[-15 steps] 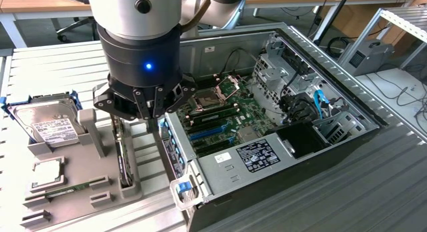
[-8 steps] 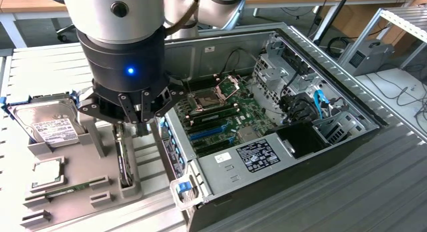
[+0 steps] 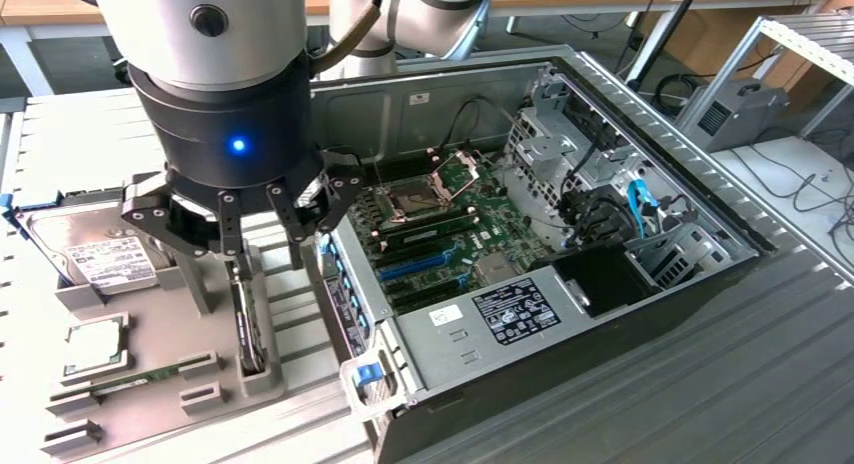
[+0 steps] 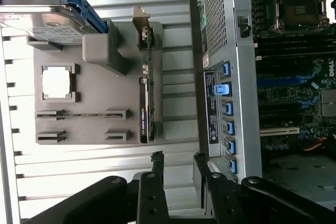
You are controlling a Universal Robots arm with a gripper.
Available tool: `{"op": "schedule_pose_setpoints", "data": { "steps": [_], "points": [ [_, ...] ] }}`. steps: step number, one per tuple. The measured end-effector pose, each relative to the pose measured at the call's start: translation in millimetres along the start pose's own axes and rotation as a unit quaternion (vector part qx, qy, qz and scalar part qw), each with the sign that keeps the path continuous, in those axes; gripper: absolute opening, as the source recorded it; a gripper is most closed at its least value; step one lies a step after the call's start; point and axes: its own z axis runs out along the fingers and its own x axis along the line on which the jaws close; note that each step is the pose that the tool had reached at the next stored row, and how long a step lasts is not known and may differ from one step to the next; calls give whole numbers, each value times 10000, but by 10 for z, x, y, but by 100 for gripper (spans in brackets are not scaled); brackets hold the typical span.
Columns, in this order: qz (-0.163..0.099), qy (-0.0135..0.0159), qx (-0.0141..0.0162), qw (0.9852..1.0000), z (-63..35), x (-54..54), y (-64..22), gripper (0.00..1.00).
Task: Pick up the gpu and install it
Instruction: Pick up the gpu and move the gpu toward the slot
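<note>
Workshop setting, wooden benches and cables at the back, and out front a ribbed metal desk (image 3: 747, 384) carrying everything. Biggest piece on it: the open case (image 3: 400, 109), laid on its side, so the board (image 3: 461, 234) and its blue slots (image 3: 414, 264) face up, I'd say for easy access from above. Over at the exterior view's left, the arm (image 3: 214, 44) hangs straight down above a grey holder (image 3: 147, 344). That holder looks made for the job, with each part in its own seat and kept apart from the others. There's the hard drive (image 3: 100, 249), propped at the far end. And the gpu (image 3: 246, 319) stands on edge in a slot, its top edge up, which suits a grab from above. It sits just beside the case's rear wall. The tool (image 3: 263, 252) hovers off to the side of that card, fingers (image 4: 156, 163) spread, nothing between them, not touching it. Smaller bits: the cpu (image 3: 91, 344) lies flat, the memory stick (image 3: 127, 379) just beside it.
</note>
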Motion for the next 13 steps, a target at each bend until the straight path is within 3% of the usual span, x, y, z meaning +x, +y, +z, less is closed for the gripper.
{"op": "schedule_pose_setpoints", "data": {
  "steps": [1,13],
  "points": [
    [0,0,0,10000,0,0,0,42],
    [0,0,0,10000,33,27,-4,42]
  ]
}}
